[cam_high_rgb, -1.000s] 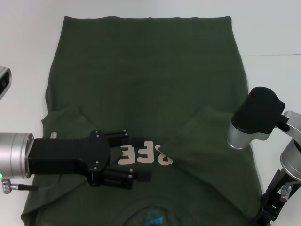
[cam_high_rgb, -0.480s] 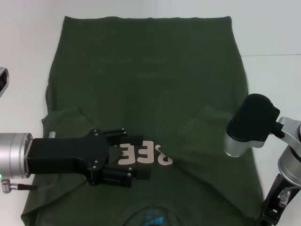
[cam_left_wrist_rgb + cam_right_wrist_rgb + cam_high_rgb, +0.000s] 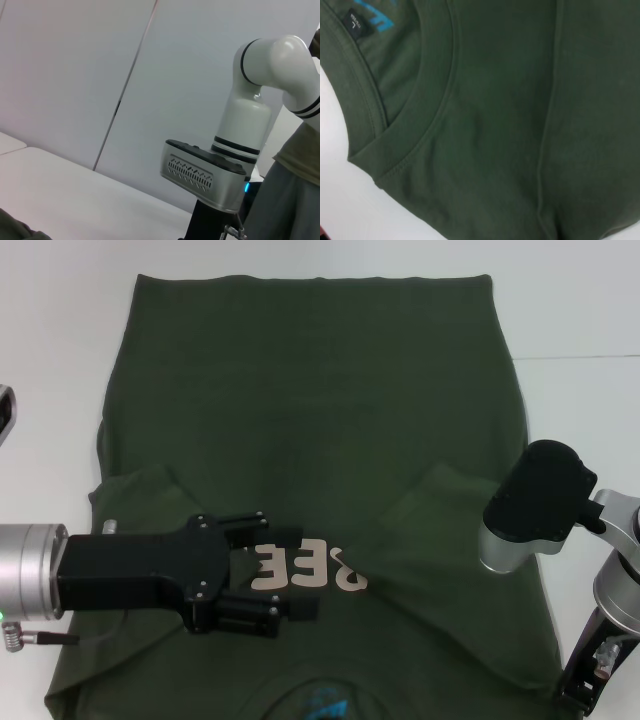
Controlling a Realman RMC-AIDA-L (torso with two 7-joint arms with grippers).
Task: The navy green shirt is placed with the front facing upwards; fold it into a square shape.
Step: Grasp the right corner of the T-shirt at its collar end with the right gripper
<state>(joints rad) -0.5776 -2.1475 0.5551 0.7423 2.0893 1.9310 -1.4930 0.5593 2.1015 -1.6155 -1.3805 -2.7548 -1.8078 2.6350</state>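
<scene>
The navy green shirt [image 3: 310, 440] lies flat on the white table [image 3: 580, 300], sleeves folded in, left gripper [image 3: 285, 575] hovers jaws spread over the lettering, right gripper's jaws I can't tell, so a shallow pinch could drag cloth and wreck the fold.
</scene>
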